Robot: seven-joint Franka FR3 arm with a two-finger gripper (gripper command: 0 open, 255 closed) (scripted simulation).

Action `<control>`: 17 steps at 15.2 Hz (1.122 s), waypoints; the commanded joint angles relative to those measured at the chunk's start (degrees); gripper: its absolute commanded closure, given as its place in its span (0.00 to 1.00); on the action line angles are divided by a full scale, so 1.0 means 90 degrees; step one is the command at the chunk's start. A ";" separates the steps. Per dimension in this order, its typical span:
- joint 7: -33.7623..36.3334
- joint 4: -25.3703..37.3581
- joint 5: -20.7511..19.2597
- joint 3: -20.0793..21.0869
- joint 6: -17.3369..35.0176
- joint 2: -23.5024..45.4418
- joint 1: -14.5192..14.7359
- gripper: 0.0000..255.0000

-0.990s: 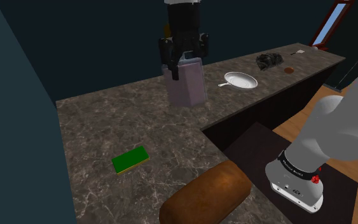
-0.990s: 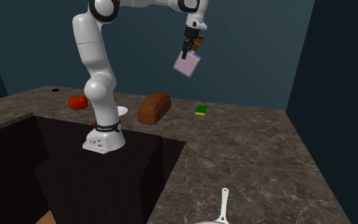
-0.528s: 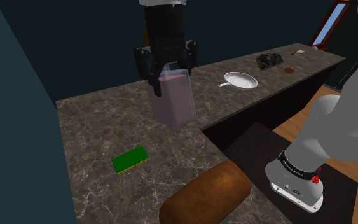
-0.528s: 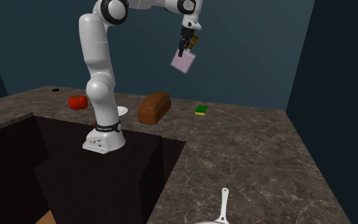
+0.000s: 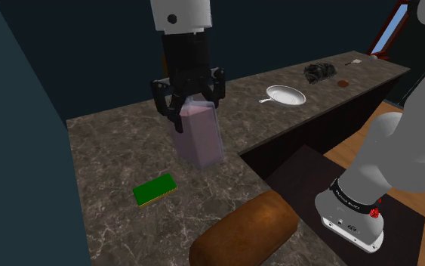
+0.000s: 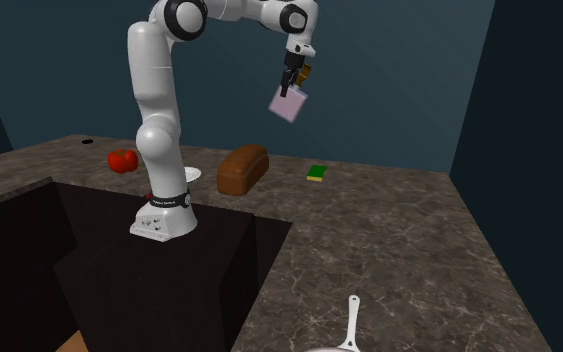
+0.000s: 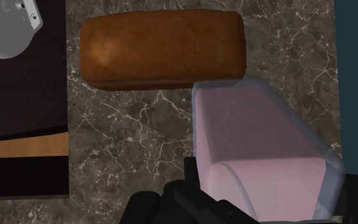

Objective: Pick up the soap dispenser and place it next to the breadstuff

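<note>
Soap dispenser (image 5: 197,136) – a boxy, see-through body with a pink-lilac tint – hangs in the air above the stone counter (image 5: 105,151), touching nothing below it. Judged from its look, it is a stiff shell, fairly light, with smooth flat walls that could slip under a weak pinch. The flat opposing sides of the upper body are the sensible place to hold it, and that is where it is held.

The black gripper (image 5: 188,113) is closed on the dispenser's upper end, one finger on each side, with the body hanging below the fingertips. The body sits at a tilt to the fingers, its lower end swung toward the shoulder view's right, so a pivot in the grasp is a fair risk. In the wrist view the dispenser (image 7: 260,153) juts out from between the fingers, which clasp it.

The brown loaf (image 7: 161,49) lies on the counter beyond and below the dispenser, well apart from it – in the second exterior view the dispenser (image 6: 289,103) hangs high above the loaf (image 6: 242,168). A green sponge (image 5: 155,189) lies on the counter between the two in the shoulder view, near the free marble beside the loaf (image 5: 244,230).
</note>
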 commanded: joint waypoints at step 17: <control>-0.0234 -0.1448 0.0003 0.0018 0.1503 0.0073 0.0025 1.00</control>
